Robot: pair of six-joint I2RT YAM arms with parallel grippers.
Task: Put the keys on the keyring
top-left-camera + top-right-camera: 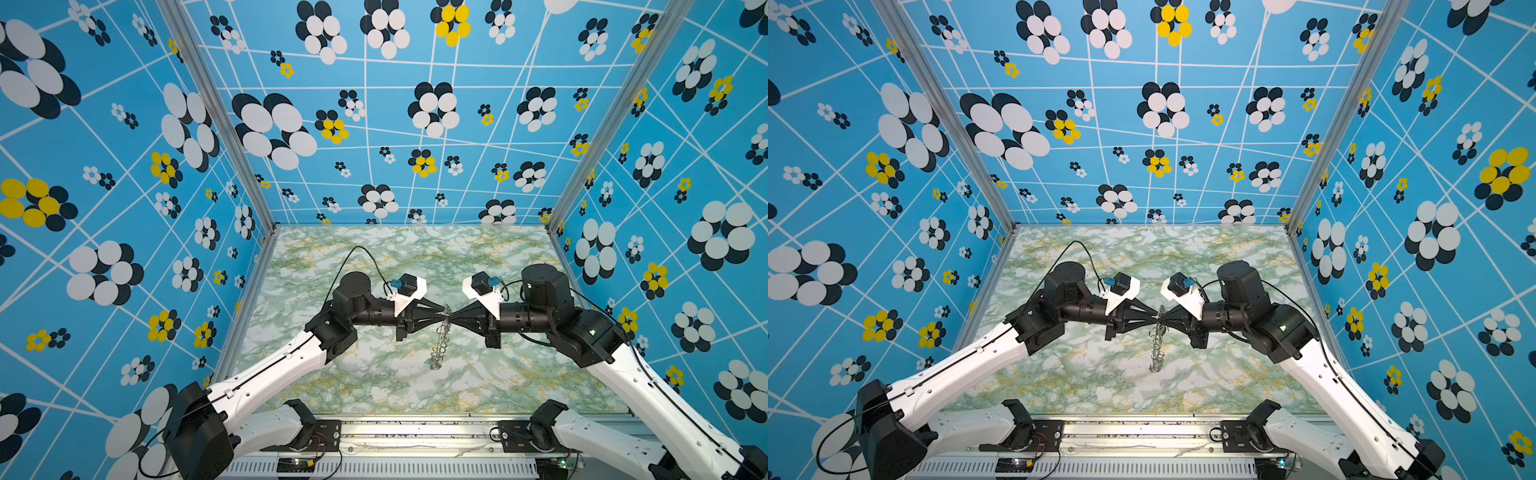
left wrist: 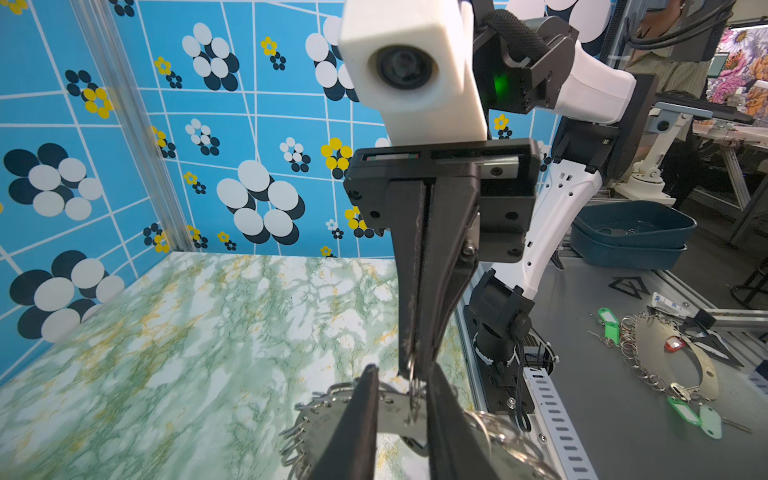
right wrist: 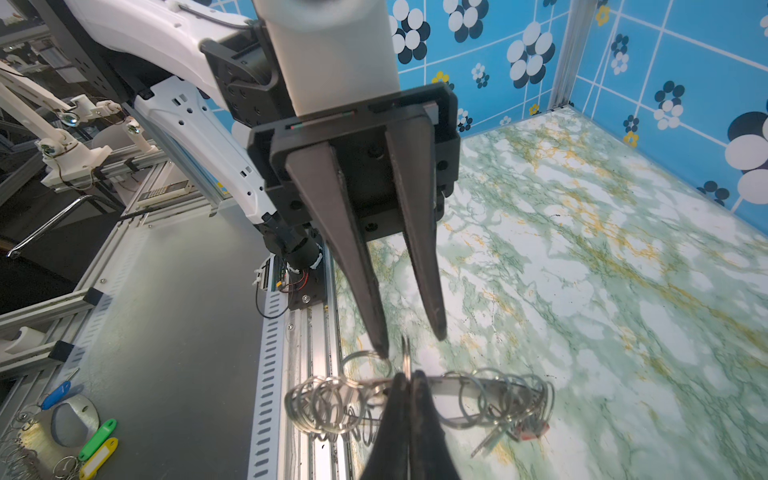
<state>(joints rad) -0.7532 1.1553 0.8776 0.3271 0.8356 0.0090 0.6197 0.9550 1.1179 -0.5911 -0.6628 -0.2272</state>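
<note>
- Both top views look from high above the 6 o'clock edge, steeply down toward 12 o'clock, over the whole table [image 1: 374, 386].
- The left wrist view faces 3 o'clock and the right wrist view 9 o'clock, both tilted down, close to the keyring [image 2: 392, 411] that all views share.

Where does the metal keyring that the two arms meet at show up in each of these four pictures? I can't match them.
Top view: keyring edge-on over the middle of the table.
Top view: keyring edge-on again, mid-table.
Left wrist view: close up, grey plate fringed with wire loops.
Right wrist view: close up, a row of wire loops.
Shared landmark: the green marbled table.
</note>
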